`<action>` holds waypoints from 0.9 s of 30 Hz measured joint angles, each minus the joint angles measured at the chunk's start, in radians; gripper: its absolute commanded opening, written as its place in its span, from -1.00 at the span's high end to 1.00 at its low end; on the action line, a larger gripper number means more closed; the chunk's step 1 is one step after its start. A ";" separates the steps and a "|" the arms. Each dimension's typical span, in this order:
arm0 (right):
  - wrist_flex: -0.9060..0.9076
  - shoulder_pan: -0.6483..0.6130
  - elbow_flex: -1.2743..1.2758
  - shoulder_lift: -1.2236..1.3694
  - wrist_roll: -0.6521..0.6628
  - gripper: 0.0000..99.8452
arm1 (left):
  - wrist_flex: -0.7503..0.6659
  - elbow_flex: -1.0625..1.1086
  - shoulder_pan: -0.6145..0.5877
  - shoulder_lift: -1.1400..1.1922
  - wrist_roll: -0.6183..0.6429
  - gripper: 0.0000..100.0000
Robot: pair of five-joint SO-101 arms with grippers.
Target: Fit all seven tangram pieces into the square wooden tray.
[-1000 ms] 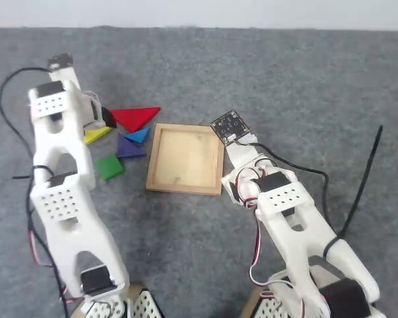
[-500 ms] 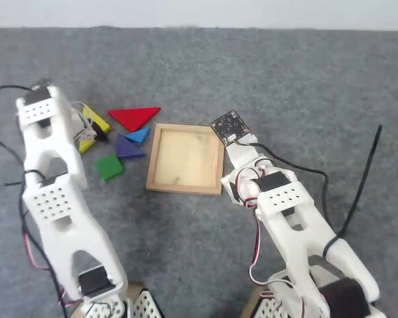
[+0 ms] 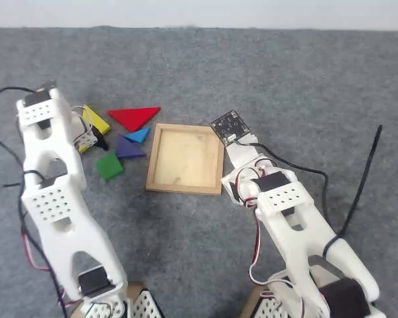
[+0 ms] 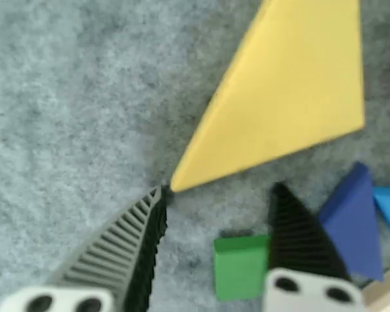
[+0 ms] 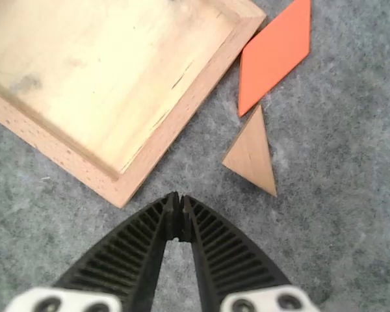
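Two arms of mine stand over the grey carpet (image 3: 305, 79), one to each side of the square wooden tray (image 3: 186, 159). All seven pieces lie on the carpet outside the tray.

My left gripper (image 4: 218, 193) hangs low over the cluster of pieces on the tray's left, its fingers spread apart and holding nothing. My right gripper (image 5: 177, 214) sits just off the tray's edge on the other side, its two fingers pressed together with nothing between them.

The red triangle (image 3: 134, 117) lies beyond the tray's far left corner. The yellow triangle (image 4: 292, 104) is to the left of the red one, one of its sharp corners just beside the tip of one of my left fingers (image 4: 143, 227). The purple triangle (image 3: 128, 147) lies close to the tray's left wall, with the small blue triangle (image 3: 139, 135) at its far edge. The green square (image 3: 109, 165) lies nearer to my base than the purple triangle.

By the tray corner in front of my right gripper lies the orange parallelogram (image 5: 275, 52). The small plain wooden triangle (image 5: 252, 153) is just beside it.
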 measured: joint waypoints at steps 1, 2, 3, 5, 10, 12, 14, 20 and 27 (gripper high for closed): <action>-0.008 0.000 0.000 0.000 0.000 0.97 | -0.002 0.028 0.002 -0.018 0.000 0.74; -0.012 0.000 0.000 0.000 0.000 0.97 | -0.015 0.071 0.002 -0.048 -0.006 0.73; -0.012 0.000 0.000 0.000 0.000 0.97 | -0.037 0.120 0.002 -0.080 -0.006 0.73; -0.012 0.000 0.000 0.000 0.000 0.97 | -0.092 0.233 -0.002 -0.164 -0.006 0.73; -0.012 0.000 0.000 0.000 0.000 0.97 | -0.353 0.632 0.005 -0.476 -0.006 0.73; -0.012 0.000 0.000 0.000 0.000 0.97 | -0.468 0.743 0.029 -0.551 -0.008 0.73; -0.014 0.000 0.000 0.000 0.000 0.97 | -0.522 0.761 0.054 -0.557 -0.011 0.73; -0.018 0.000 0.000 0.000 0.000 0.97 | -0.482 0.569 0.066 -0.385 0.092 0.72; -0.023 0.000 0.000 0.000 0.000 0.97 | -0.338 0.298 0.060 -0.229 0.207 0.72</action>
